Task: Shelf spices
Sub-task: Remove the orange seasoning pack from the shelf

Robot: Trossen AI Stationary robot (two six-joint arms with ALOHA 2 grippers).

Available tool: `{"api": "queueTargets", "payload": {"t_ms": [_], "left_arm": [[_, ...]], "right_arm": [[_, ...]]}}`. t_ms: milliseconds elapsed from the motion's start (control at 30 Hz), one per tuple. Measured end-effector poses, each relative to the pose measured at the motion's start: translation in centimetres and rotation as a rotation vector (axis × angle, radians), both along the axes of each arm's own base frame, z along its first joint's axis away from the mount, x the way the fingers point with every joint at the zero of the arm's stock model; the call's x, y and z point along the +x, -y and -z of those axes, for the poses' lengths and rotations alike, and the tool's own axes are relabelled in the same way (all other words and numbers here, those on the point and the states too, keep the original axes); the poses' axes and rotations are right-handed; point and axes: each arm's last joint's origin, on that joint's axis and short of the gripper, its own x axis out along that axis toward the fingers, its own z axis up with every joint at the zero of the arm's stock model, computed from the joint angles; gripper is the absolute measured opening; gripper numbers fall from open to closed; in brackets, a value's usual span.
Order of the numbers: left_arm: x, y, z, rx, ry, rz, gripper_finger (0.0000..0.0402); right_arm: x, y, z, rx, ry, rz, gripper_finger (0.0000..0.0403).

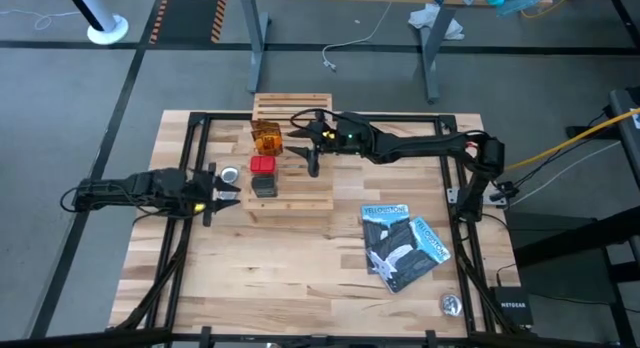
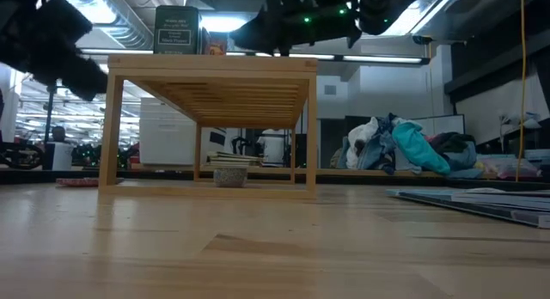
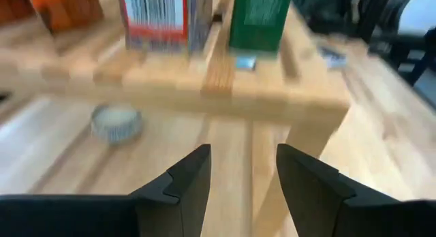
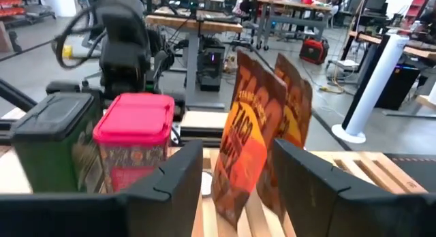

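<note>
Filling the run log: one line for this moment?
right claw: open, over shelf beside orange packets | left claw: open, empty, at shelf's edge | red box, dark box: shelved

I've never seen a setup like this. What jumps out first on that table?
Probably the wooden rack at the table's far middle, with orange packets, a red box and a dark box lined up on top. Two dark arms reach toward it from either side: the right gripper hovers open over the rack beside the packets, and the left gripper is open at the rack's left edge, near a small silver tin.
</note>
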Motion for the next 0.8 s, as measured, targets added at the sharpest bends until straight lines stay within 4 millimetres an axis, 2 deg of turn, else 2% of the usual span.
{"api": "queueTargets", "payload": {"t_ms": [400,800], "left_arm": [[-0.5,0.0,1.1,-0.056,-0.119,-0.024,0.0162],[-0.5,0.0,1.2,-0.058,-0.125,-0.025,0.0162]], "right_arm": [[2.4,0.8,0.1,-0.009,0.015,-0.001,0.0182],[1.5,0.7,-0.5,0.022,-0.06,0.036,0.0182]]}}
